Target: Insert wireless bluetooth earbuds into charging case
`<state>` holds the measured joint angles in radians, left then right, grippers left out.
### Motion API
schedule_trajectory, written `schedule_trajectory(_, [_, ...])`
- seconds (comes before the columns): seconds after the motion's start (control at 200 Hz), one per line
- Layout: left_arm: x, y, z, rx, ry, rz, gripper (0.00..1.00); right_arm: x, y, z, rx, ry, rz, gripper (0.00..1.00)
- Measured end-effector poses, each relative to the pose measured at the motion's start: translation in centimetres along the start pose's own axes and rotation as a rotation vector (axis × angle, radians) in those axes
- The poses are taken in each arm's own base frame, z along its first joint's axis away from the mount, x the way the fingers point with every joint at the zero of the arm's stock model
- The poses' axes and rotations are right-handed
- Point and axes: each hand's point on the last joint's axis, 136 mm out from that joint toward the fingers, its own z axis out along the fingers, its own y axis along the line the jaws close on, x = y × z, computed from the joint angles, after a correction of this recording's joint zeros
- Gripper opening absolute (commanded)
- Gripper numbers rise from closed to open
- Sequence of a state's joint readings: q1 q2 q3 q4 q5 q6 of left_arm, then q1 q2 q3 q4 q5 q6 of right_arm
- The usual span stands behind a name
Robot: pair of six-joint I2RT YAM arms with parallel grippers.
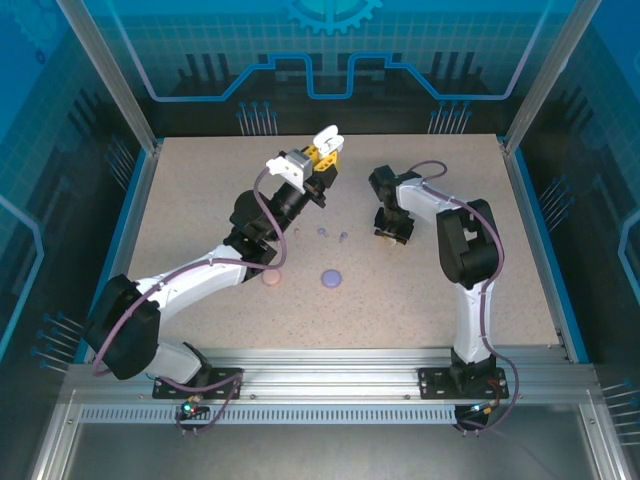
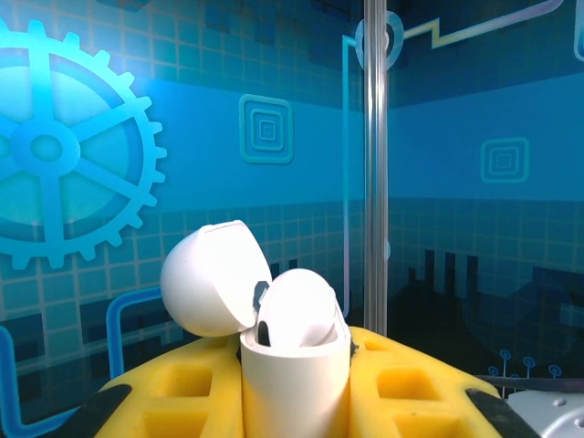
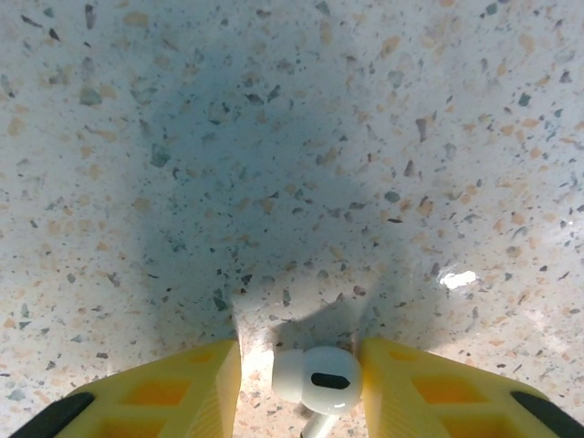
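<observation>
Left end effector clamps an open white charging case. Right end effector, fingers apart, straddles a white earbud on the bench.

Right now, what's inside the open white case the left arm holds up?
One rounded white earbud pokes out of the case, beside its flipped-back lid. The case wall hides its stem and any second earbud.

A speckled beige table stood inside glossy blue walls printed with a gear, framed by aluminium posts.
</observation>
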<state>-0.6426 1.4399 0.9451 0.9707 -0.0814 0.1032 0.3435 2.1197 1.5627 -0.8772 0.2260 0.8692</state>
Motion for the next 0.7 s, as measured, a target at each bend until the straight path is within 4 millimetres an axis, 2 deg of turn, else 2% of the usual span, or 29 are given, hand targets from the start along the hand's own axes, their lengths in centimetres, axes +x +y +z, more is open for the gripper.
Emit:
schedule_trajectory(0.265, [0.04, 0.0, 0.01, 0.0, 0.001, 0.0, 0.0, -0.06, -0.15, 0.03, -0.025, 0.002, -0.001, 0.39])
schedule_trajectory(0.7, [0.06, 0.0, 0.01, 0.0, 0.001, 0.0, 0.0, -0.16, -0.03, 0.05, -0.054, -0.002, -0.026, 0.32])
